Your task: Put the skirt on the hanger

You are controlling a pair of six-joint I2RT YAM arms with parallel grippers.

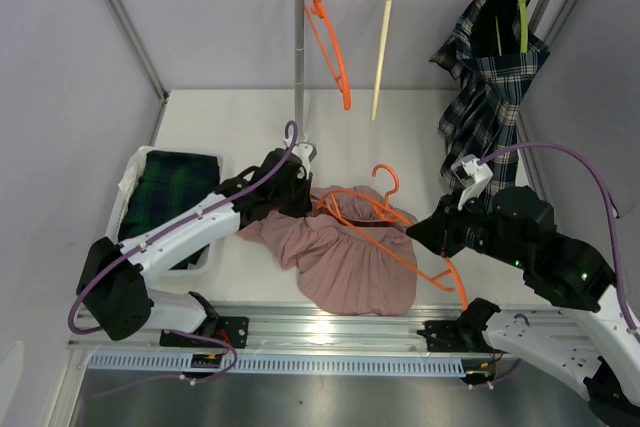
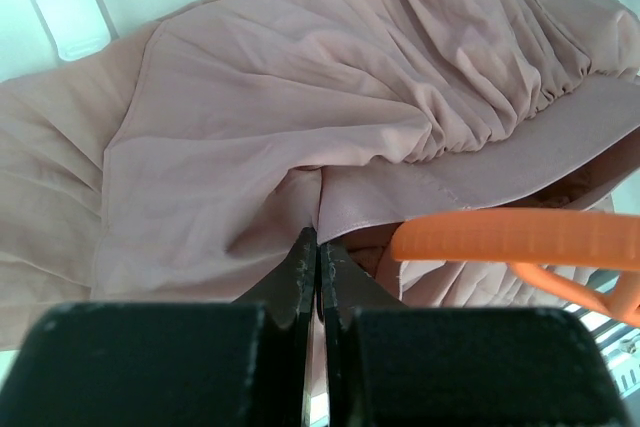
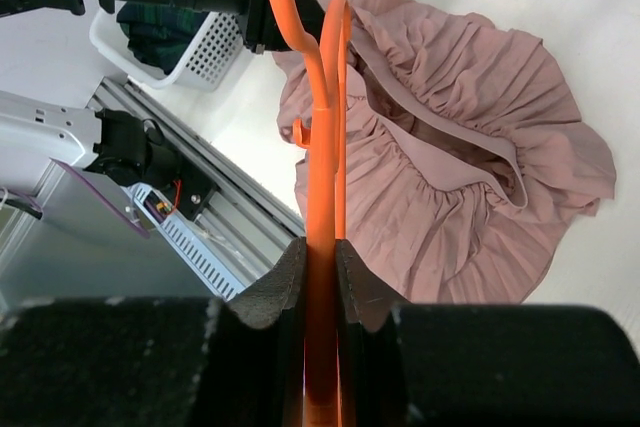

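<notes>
Over skirt (image 1: pixel 350 267): right jaws clamp hanger (image 3: pixel 325 167); left jaws closed, maybe pinching

White table (image 1: pixel 400 137) carries pink skirt (image 1: pixel 350 267) and laundry basket (image 1: pixel 130 175)

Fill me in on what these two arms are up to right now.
The right gripper is shut on the orange hanger, holding it across the pink pleated skirt, which lies crumpled on the table. The left gripper is shut and appears to pinch the skirt's fabric close to the gathered waistband. The skirt is not yet hanging from the hanger.
</notes>
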